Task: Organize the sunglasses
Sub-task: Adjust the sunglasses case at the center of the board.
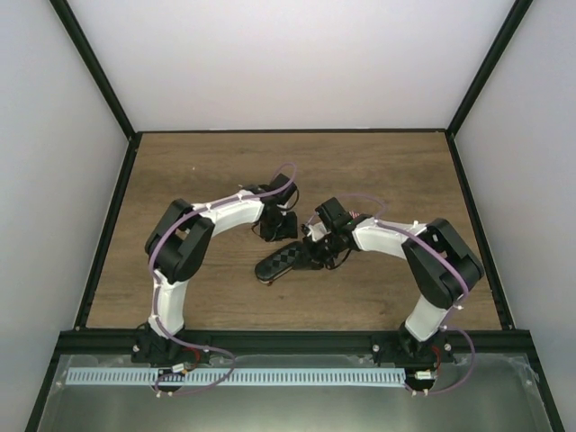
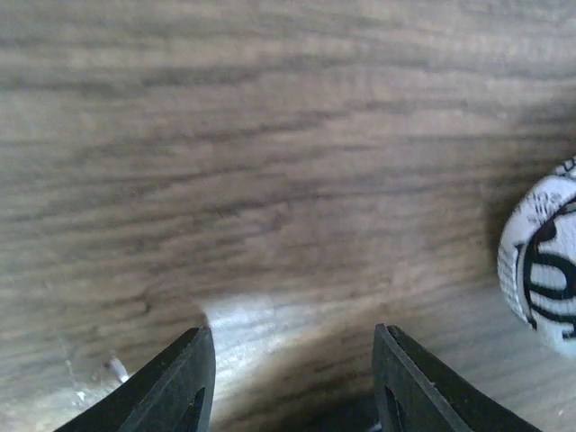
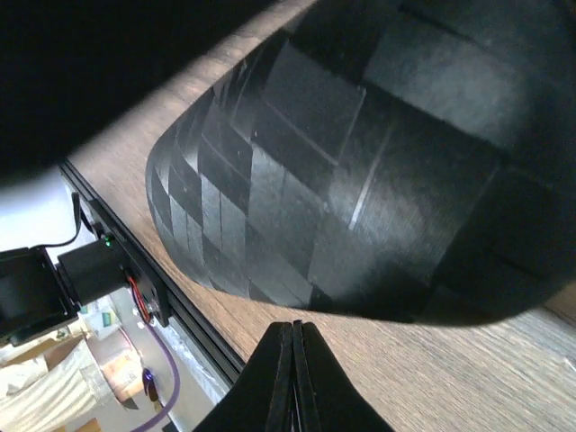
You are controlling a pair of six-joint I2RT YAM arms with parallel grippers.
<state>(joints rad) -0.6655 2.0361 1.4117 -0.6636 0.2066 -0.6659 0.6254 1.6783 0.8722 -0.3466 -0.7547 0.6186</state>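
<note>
My right fingers (image 3: 292, 378), clenched on nothing, nosed against the dark checkered case (image 3: 342, 180), seemingly to steady it on the counter (image 2: 270, 135), while my left fingers (image 2: 180, 391) hung released beside it; the sunglasses were out of sight, perhaps inside.

A dark checkered oval case (image 1: 281, 262) lies near the middle of the brown wooden table (image 1: 378, 166), its left end nearer. A rounded white thing with black markings (image 2: 545, 265) rests on the wood.
</note>
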